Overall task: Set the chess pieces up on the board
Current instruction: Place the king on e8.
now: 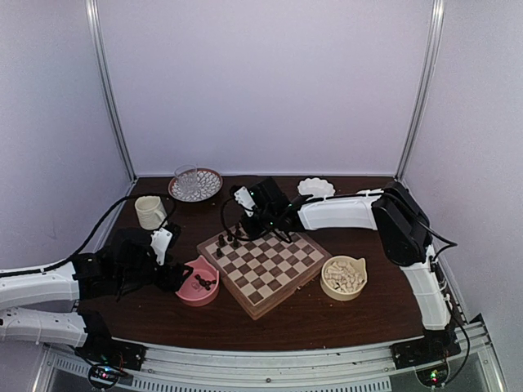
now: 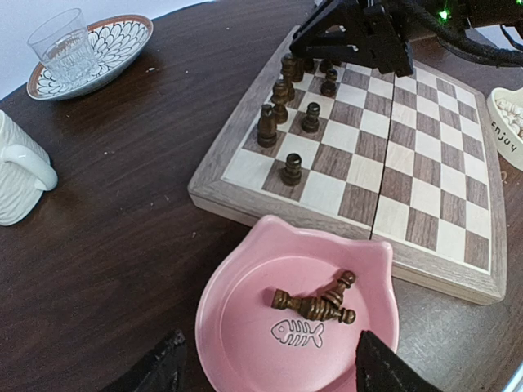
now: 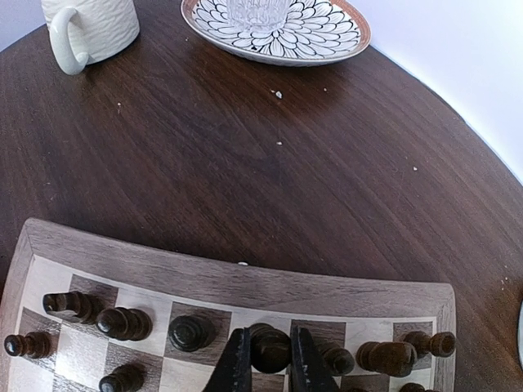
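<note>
1. Mug (image 1: 150, 211): cream, upright at the desk's (image 1: 351, 322) left rear, well apart from the play.
2. Left fingers (image 2: 159, 371): released, spread wide, hovering over the near rim of the pink bowl (image 2: 237, 327); nothing is held.
3. Pink bowl: cat-shaped, just beside the board's near-left edge. A few dark pieces (image 2: 319, 304) are lying crossed in it, not yet set up.
4. Patterned plate (image 1: 214, 189) carrying a glass (image 1: 186, 178): at the rear, clear of the work.
5. Board (image 2: 425, 196): mid-desk, turned at an angle. Several dark standing pieces (image 2: 292, 169) are gathered along its left rows; the remaining squares are bare.
6. Right fingers (image 3: 237, 367): clenched on 1 dark piece (image 3: 270, 349) over the board's outermost row, neighbours close on both sides. Whether its base is touching the square cannot be told.
7. Handling note, judged: the piece is best lowered straight until it is seated flat inside its square. The fingers should be parted only slightly, then lifted vertically, so that neighbours are not toppled.
8. White dish (image 1: 315, 188): at the rear right.
9. Cream bowl (image 1: 327, 287): right of the board, with the white pieces (image 1: 345, 276) heaped inside.
</note>
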Motion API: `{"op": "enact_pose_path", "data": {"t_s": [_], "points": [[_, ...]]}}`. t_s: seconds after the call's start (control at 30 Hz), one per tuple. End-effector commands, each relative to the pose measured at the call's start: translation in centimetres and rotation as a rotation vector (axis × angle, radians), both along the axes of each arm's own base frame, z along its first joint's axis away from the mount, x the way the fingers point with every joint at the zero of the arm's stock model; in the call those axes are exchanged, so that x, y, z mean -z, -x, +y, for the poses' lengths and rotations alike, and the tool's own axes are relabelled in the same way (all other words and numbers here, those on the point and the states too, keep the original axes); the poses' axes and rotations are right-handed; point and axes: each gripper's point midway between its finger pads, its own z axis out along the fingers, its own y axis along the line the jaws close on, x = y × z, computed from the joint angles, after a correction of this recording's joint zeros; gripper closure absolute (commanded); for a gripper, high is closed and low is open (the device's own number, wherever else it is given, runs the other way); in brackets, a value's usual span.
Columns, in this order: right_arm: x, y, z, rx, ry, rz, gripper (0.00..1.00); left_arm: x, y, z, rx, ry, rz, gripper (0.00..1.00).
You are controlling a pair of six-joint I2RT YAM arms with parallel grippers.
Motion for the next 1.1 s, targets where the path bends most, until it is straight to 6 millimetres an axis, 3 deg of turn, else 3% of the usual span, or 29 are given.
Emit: {"op": "enact_pose_path", "data": {"t_s": [0.0,0.4,0.83,1.07], "points": [[-0.3,-0.4,-0.1,0.004,-0.007,-0.003,1.00,-0.5,-0.2,-0.3,-0.002,0.028,-0.003,0.29],[0.2,-0.2,0.0,-0.004,-0.004,0.012,0.94,-0.5,-0.2,-0.3,-0.002,0.028,0.001,0.29],[-0.8,-0.2,0.1,-0.010,-0.016,0.003,0.82,-0.3,-0.2,-0.3,-0.002,0.024,0.009,0.28],[-1.1,-0.1,0.1,-0.013,-0.019,0.002,0.81,-0.2,-0.2,-0.4,0.000,0.024,0.012,0.28]]}}
